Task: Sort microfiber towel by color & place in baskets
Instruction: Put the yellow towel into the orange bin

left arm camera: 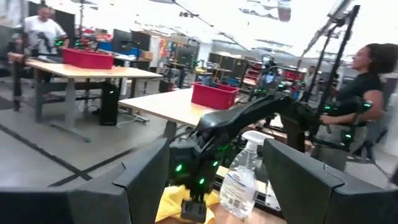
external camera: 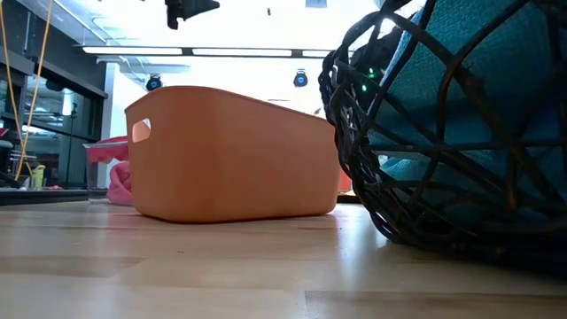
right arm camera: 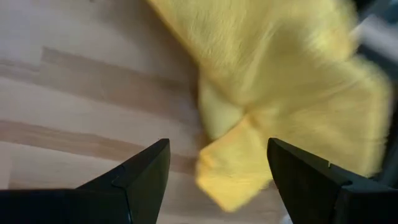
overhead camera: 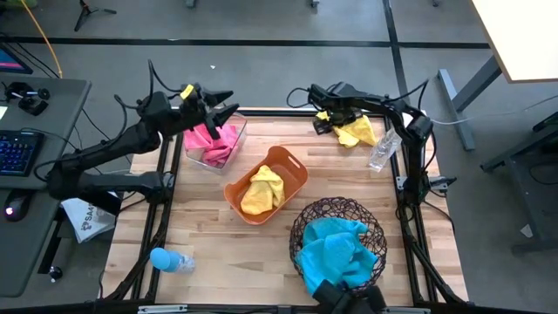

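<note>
- Across the wooden tabletop [overhead camera: 209, 235], three baskets run in a diagonal from 11 o'clock down to 5 o'clock.
- Round dark wire basket [overhead camera: 338, 240] at 5 o'clock, holding the sky blue towels [overhead camera: 336, 251]; fills the right side of the low view [external camera: 425, 133].
- Orange tub [overhead camera: 266, 185] at centre, with a yellow towel [overhead camera: 263, 190] inside; low view shows its side wall [external camera: 232, 155].
- Clear bin [overhead camera: 214, 142] at 11 o'clock, holding pink towels [overhead camera: 211, 141].
- Loose yellow towel on the tabletop [overhead camera: 356, 131] at 1 o'clock, crumpled, just beside a clear spray bottle [overhead camera: 382, 150] standing at 2 o'clock; bottle also seen upright-ish in the left wrist view [left arm camera: 241, 177].
- Right gripper [overhead camera: 324, 116] at 1 o'clock, right above that loose towel; fingers apart, towel [right arm camera: 273, 81] lies ahead of and between them; grip contact not visible.
- Left gripper [overhead camera: 222, 105] at 11 o'clock, over the far edge of the clear bin; fingers spread, nothing between them.
- Small blue-capped bottle [overhead camera: 168, 259] lying at 7 o'clock near the tabletop's edge.
- People in the room beyond, one at a far table [left arm camera: 42, 28], one near the rig [left arm camera: 367, 87].
</note>
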{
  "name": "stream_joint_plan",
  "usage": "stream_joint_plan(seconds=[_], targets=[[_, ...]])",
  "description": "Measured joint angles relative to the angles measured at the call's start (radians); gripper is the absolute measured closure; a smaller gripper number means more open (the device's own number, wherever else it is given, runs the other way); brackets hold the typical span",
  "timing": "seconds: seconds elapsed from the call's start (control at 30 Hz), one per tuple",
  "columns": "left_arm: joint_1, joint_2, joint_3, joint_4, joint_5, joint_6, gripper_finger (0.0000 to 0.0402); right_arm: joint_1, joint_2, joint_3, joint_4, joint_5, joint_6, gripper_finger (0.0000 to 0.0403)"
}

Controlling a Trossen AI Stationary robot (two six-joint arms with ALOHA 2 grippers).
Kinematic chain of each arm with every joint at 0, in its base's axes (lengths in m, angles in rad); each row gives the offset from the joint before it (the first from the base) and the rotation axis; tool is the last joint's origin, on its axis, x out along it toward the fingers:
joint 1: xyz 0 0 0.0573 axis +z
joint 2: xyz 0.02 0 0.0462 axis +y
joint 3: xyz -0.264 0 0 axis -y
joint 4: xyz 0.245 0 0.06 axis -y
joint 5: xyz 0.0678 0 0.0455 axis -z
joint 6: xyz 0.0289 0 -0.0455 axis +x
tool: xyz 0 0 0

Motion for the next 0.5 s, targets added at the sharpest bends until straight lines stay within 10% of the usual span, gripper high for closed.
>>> stream_joint_plan(seconds=[0.5], targets=[[0.042, 0.000, 0.000, 0.001, 0.061, -0.051, 0.0153, -0.069, -0.001, -0.247, 0.230, -0.096, 0.076, 0.0145]])
